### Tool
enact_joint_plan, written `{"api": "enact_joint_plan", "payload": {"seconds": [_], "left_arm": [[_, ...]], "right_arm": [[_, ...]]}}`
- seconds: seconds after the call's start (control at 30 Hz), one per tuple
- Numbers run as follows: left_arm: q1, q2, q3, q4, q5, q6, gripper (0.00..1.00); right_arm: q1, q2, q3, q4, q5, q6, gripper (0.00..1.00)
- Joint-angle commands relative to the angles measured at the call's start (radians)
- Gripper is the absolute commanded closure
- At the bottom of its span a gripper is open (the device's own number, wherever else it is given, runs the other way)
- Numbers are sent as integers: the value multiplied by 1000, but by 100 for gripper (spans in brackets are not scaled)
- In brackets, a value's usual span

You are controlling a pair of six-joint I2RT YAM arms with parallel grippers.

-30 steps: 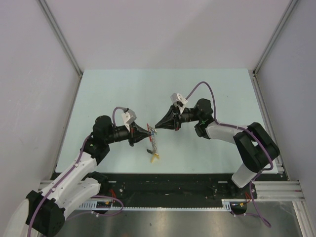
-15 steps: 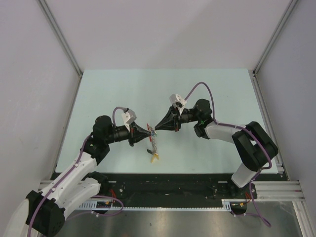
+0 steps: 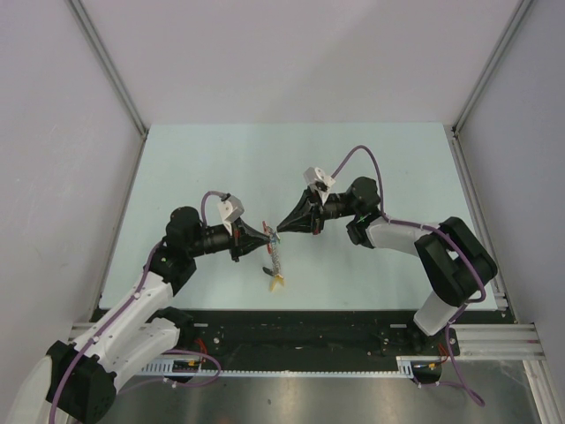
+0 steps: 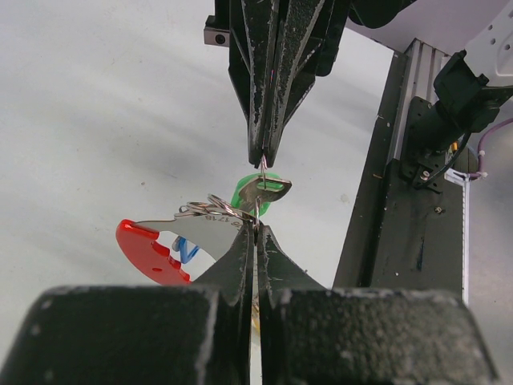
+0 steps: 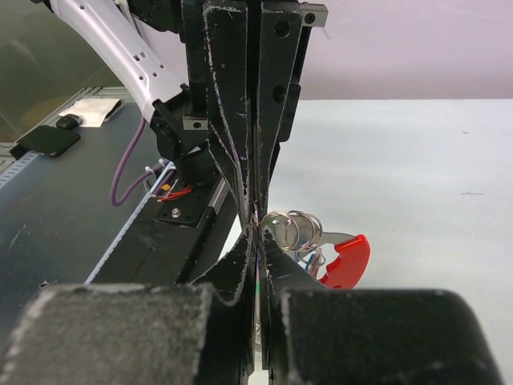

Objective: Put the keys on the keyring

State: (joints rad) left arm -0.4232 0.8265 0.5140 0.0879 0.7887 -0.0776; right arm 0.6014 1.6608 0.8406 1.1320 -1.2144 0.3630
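Note:
Both grippers meet tip to tip above the table. My left gripper point(image 3: 268, 237) point(image 4: 256, 231) is shut on a thin wire ring of the keyring point(image 4: 210, 215). The keyring's silver plate and red curved segment point(image 4: 144, 247) stick out to the left, and its chain and yellow tag point(image 3: 277, 282) hang below. My right gripper point(image 3: 280, 229) point(image 5: 258, 233) is shut on a thin wire by the green key point(image 4: 261, 191), which sits right at the ring. A bit of blue point(image 4: 186, 249), apparently the blue key, shows behind the plate. In the right wrist view the rings point(image 5: 293, 227) and red segment point(image 5: 349, 260) lie just right of the tips.
The pale table point(image 3: 291, 159) is ringed by grey walls. A black rail point(image 3: 300, 331) with cables runs along its near edge, close under the left arm.
The right arm has edged slightly left toward the left gripper. Both grips and the hanging keyring look unchanged.

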Motion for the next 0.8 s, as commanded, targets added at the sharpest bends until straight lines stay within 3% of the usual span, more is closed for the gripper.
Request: {"api": "enact_joint_plan", "payload": {"seconds": [0.0, 0.77], "left_arm": [[-3, -17, 8, 52, 18, 15, 100], [-3, -17, 6, 61, 32, 9, 100]], "right_arm": [[3, 13, 37, 57, -10, 1, 100], [6, 21, 37, 49, -1, -4, 100]]}}
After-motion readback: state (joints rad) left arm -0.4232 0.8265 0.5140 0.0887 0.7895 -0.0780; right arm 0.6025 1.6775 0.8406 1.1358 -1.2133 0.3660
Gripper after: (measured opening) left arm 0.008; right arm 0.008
